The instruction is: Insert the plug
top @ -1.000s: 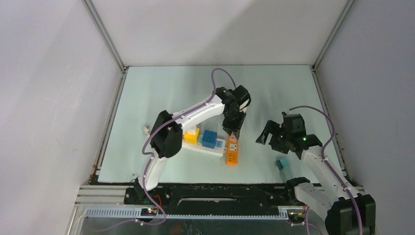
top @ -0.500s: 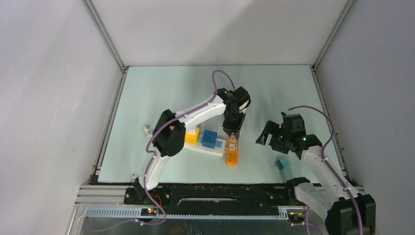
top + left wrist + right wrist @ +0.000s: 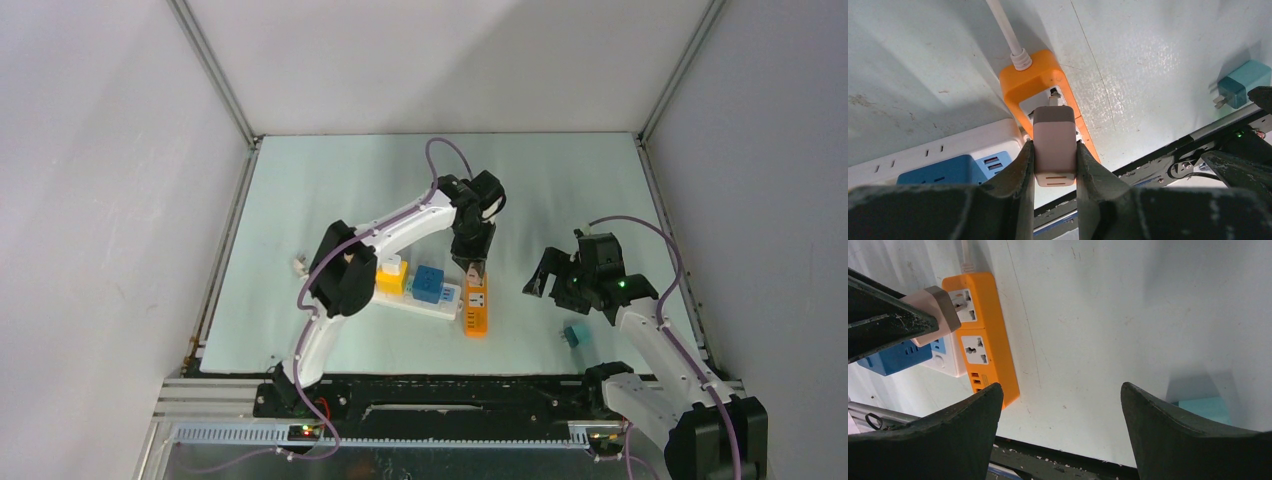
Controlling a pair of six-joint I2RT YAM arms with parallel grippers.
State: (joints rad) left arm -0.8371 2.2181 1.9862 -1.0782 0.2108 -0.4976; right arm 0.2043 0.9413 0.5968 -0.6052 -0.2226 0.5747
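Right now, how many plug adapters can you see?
4. A beige adapter in the left hand at the orange strip; a yellow adapter and a blue adapter on the white strip; a teal adapter loose on the table. More could hide under the arms.

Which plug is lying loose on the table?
The teal plug, beside the right arm. The blue plug and yellow plug sit on the white strip; the left gripper holds the beige plug.

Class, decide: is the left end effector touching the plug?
Touching. The left wrist view shows both fingers of the left end effector pressed against the sides of the plug, no gap.
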